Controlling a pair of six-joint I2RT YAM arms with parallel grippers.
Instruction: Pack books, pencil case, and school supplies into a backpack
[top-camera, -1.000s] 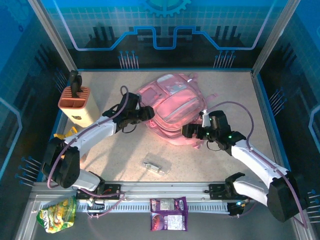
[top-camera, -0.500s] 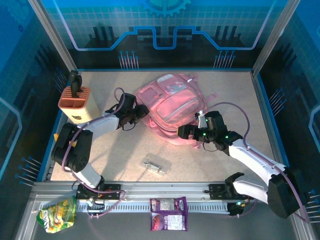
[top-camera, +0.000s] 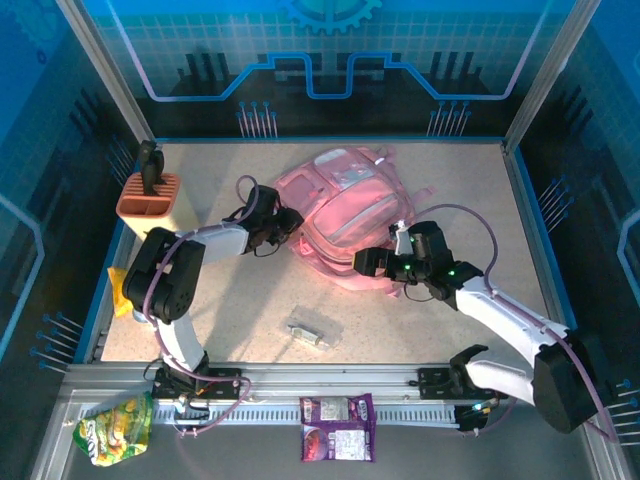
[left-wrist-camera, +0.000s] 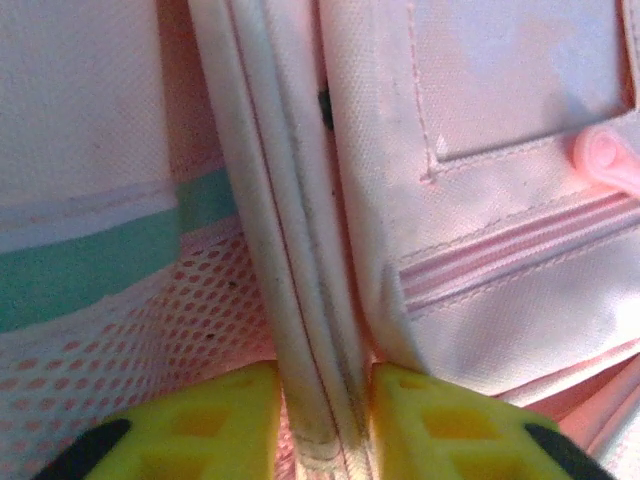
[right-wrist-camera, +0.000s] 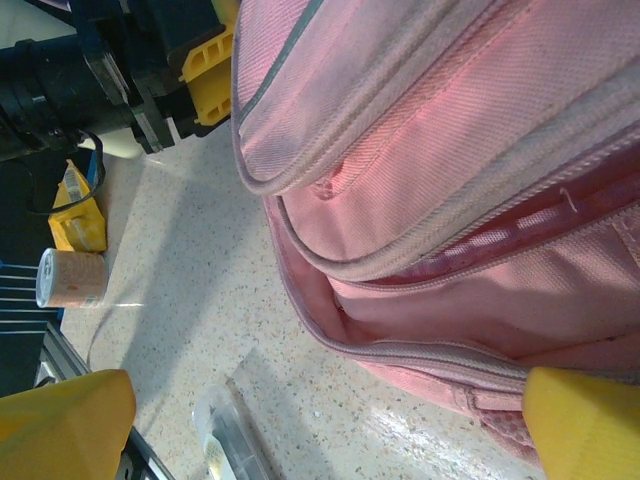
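Observation:
The pink backpack (top-camera: 345, 210) lies flat in the middle of the table. My left gripper (top-camera: 288, 222) is at its left edge, and in the left wrist view the left gripper (left-wrist-camera: 322, 400) is closing on a pale piped seam of the backpack (left-wrist-camera: 500, 130), beside mesh fabric. My right gripper (top-camera: 362, 262) hovers at the backpack's near edge. In the right wrist view the right gripper (right-wrist-camera: 320, 440) is open, its yellow fingers (right-wrist-camera: 60, 420) wide apart below a gaping zipped pocket of the backpack (right-wrist-camera: 420, 120). The clear silvery school supplies item (top-camera: 313, 331) (right-wrist-camera: 225, 440) lies on the table in front. Books and pencil case are hidden.
A beige, orange-topped block (top-camera: 150, 205) stands at the far left. A small yellow item (top-camera: 120, 297) peeks out at the table's left edge; I cannot tell what it is. On the front rail lie a yellow snack bag (top-camera: 115, 428) and purple packets (top-camera: 338, 428).
My left arm has moved its elbow forward and to the right while its gripper stayed on the backpack's left edge. My right gripper has crept a little left along the near edge.

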